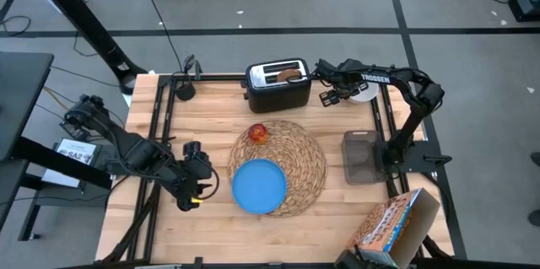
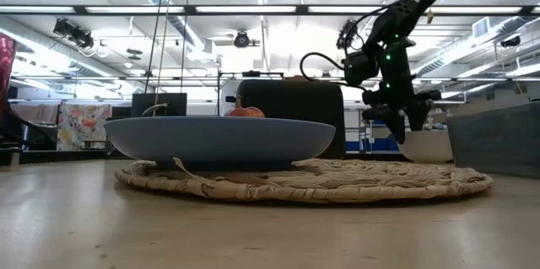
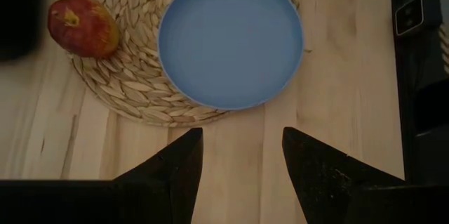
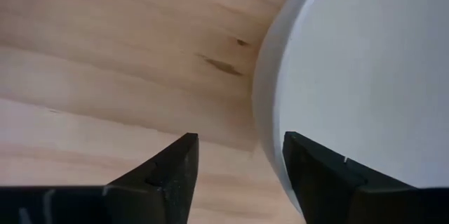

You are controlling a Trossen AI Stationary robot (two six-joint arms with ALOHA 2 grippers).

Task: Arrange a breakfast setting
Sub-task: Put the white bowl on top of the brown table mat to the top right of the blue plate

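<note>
The woven straw placemat (image 1: 299, 164) lies mid-table. The blue plate (image 1: 259, 186) rests on its near left part, and the red fruit (image 1: 258, 133) on its far left part. The plate (image 3: 230, 38) and the fruit (image 3: 82, 26) also show in the left wrist view. A toast slice (image 1: 289, 73) stands in the black toaster (image 1: 278, 90). The white bowl (image 1: 363, 94) sits at the far right. My right gripper (image 4: 240, 154) is open just above the bowl's rim (image 4: 270, 104), one finger on either side of it. My left gripper (image 1: 205, 185) is open and empty, left of the plate. The cup and spoon are out of view.
A dark rectangular tray (image 1: 361, 156) lies at the right edge. A cardboard box (image 1: 392, 223) stands at the near right corner. Bare wood shows between my left gripper and the placemat, and along the near edge.
</note>
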